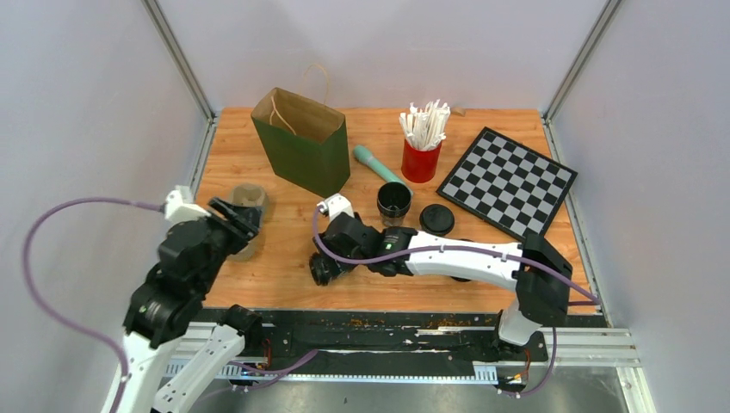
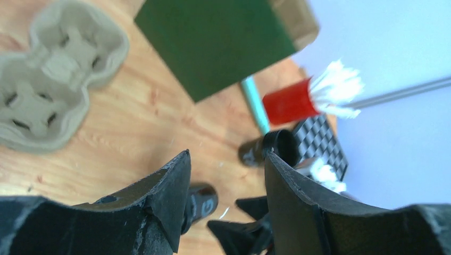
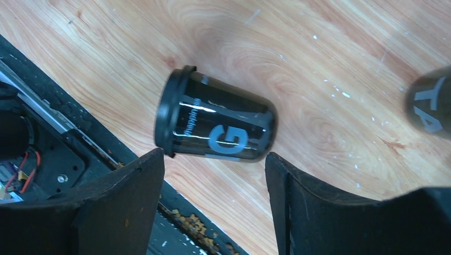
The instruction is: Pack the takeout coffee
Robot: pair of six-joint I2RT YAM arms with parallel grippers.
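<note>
From the top, a black cup [image 1: 324, 269] is seen tipped over on the desk [image 1: 275, 280] right by the right jaws, probably lined up for a grab. Left wrist: the left jaws are spread and empty, with the cup carrier [image 2: 50, 79] ahead-left of them, still on the move. Right wrist: the black cup is framed just past the released right jaws, untouched.

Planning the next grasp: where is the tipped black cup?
In the right wrist view, the tipped black cup lies on its side near the table's front edge, just ahead of the open right gripper.
</note>
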